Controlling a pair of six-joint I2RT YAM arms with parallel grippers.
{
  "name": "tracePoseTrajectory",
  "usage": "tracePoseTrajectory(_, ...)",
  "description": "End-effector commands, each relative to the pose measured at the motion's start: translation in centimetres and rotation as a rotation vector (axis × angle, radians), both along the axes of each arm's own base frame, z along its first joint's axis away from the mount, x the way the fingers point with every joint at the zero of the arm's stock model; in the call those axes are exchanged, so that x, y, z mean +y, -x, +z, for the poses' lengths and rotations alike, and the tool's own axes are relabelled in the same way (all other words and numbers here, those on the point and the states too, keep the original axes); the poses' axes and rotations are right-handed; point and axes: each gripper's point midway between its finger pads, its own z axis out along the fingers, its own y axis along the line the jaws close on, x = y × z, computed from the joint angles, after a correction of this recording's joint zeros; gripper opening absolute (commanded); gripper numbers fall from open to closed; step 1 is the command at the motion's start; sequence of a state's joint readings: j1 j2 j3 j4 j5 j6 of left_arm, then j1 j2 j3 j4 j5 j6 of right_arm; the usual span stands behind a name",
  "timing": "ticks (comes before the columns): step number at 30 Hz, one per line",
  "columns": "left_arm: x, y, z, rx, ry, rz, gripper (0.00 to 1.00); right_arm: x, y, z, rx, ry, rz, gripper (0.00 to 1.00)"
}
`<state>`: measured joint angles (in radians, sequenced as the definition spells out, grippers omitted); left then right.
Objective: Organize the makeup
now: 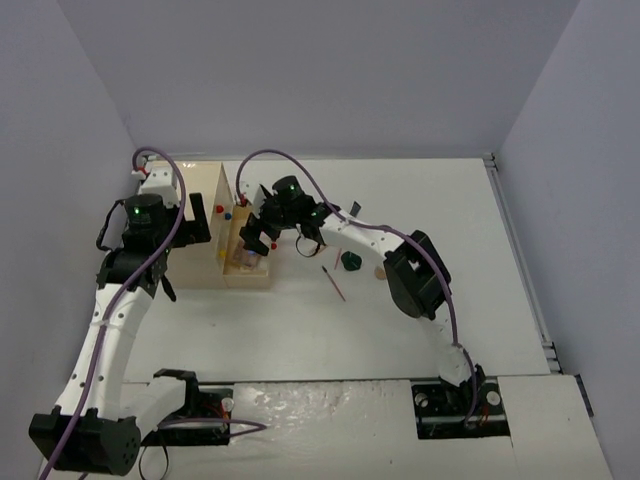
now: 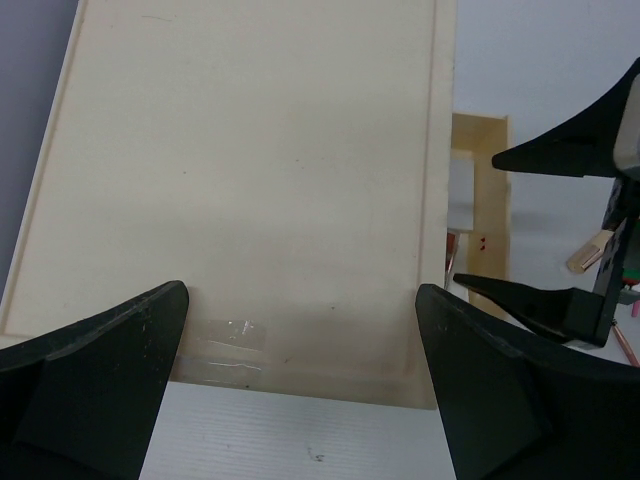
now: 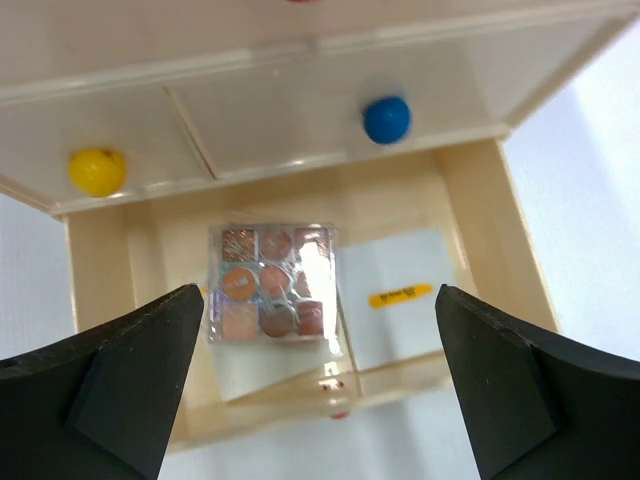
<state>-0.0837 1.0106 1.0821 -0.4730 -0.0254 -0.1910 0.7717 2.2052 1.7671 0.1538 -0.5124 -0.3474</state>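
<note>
Right gripper [image 3: 318,292] hangs with its fingers spread wide over the open drawer [image 3: 492,230], nothing between them.
We see a square palette [image 3: 272,285] of brown and pink shades lying flat in that drawer, just beside a small yellow stick [image 3: 400,296], below the blue knob [image 3: 386,118] and yellow knob [image 3: 97,170]. Left gripper [image 2: 302,292] straddles a plain panel of the wooden box [image 2: 250,180], fingers far apart; whether they press on it we cannot tell. On the table [image 1: 430,200], right of the box, a dark green compact [image 1: 351,262], a thin pink pencil [image 1: 334,283] and a beige sponge [image 1: 380,271] lie near each other.
</note>
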Motion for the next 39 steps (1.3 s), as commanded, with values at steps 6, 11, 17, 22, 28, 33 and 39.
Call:
tracePoseTrajectory(6,-0.6,-1.7,1.6,-0.048,0.026,-0.024,0.97,-10.6,-6.2,6.1,-0.053,-0.073,-0.639,1.00)
tracePoseTrajectory(11,-1.2,-2.1,0.8,-0.022,0.045,-0.049,0.97,-12.5,-6.6,1.9,0.027,-0.023,-0.738,1.00)
tracePoseTrajectory(17,-1.8,-2.7,-0.4,0.013,0.061,-0.065,0.97,-11.2,-7.5,-2.1,0.079,0.005,-0.712,1.00)
tracePoseTrajectory(22,-2.4,-3.1,-1.4,0.044,0.088,-0.076,0.97,-8.0,-7.1,-3.4,0.126,-0.056,-0.616,1.00)
tracePoseTrajectory(28,-3.2,-3.5,-2.1,0.071,0.117,-0.101,0.97,-3.6,-5.5,-3.1,0.140,-0.137,-0.442,1.00)
tracePoseTrajectory(33,-3.8,-3.5,-2.6,0.088,0.128,-0.116,0.97,-0.3,-4.6,-1.1,0.141,-0.273,-0.322,1.00)
tracePoseTrajectory(39,-4.5,-3.7,-3.2,0.110,0.150,-0.140,0.97,2.3,-3.9,0.2,0.168,-0.405,-0.221,1.00)
